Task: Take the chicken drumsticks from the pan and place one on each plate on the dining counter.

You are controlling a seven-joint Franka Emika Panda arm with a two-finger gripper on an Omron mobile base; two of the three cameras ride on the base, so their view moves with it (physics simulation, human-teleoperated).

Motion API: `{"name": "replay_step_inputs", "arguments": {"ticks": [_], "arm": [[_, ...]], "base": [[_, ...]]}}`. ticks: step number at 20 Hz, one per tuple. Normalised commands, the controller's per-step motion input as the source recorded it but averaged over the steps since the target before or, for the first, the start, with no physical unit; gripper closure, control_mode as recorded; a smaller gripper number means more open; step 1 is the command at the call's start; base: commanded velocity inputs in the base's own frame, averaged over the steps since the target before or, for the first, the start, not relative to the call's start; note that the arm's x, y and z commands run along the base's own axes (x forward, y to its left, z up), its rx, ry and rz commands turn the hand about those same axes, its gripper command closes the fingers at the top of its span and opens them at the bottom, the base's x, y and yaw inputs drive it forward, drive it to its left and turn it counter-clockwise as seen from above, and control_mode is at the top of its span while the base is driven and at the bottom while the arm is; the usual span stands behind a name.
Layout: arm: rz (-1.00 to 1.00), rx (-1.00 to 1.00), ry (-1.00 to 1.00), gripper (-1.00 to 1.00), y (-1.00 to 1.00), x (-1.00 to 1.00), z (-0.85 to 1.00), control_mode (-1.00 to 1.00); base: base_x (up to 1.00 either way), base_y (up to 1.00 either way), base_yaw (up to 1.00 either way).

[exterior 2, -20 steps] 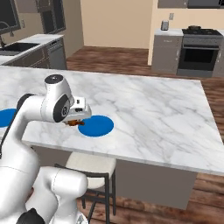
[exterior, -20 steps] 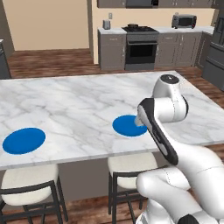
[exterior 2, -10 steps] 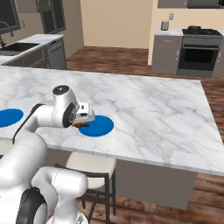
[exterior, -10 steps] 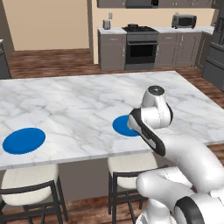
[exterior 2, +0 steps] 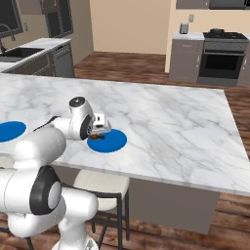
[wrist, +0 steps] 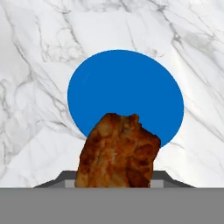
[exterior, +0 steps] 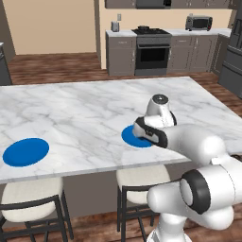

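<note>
My gripper (exterior 2: 99, 133) is shut on a brown chicken drumstick (exterior 2: 95, 138), which it holds low over the near-left edge of a blue plate (exterior 2: 110, 141) on the dining counter (exterior 2: 161, 117). In the hand view the drumstick (wrist: 118, 153) hangs in front of that plate (wrist: 127, 92) and hides my fingertips. From the left base view my forearm covers part of the same plate (exterior: 131, 138). Farther left along the counter lies a second blue plate (exterior: 26, 151), bare on top (exterior 2: 10, 131). The pan is out of view.
Two stools (exterior: 142, 177) (exterior: 28, 194) stand under the counter's near overhang. A stove (exterior: 152, 52) with grey cabinets sits against the back wall, and a sink worktop (exterior 2: 22, 51) lies at the far left. Wood floor runs between them and the counter.
The arm has folded down and the hand has sunk toward the near plate, still carrying the drumstick. Neither plate has moved.
</note>
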Motion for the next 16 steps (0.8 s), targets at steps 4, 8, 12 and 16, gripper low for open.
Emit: {"name": "replay_step_inputs", "arguments": {"ticks": [4,8,12,16], "arm": [[0.00,0.00,0.03,1.00,0.00,0.46,-0.25,-1.00],[-0.01,0.00,0.09,1.00,0.00,0.17,-0.33,-1.00],[-0.02,0.00,0.07,1.00,0.00,0.11,-0.33,-1.00],[0.00,0.00,0.00,1.00,0.00,0.15,-0.24,-1.00]], "base": [[0.00,0.00,0.00],[0.00,0.00,0.00],[0.00,0.00,0.00],[0.00,0.00,0.00]]}}
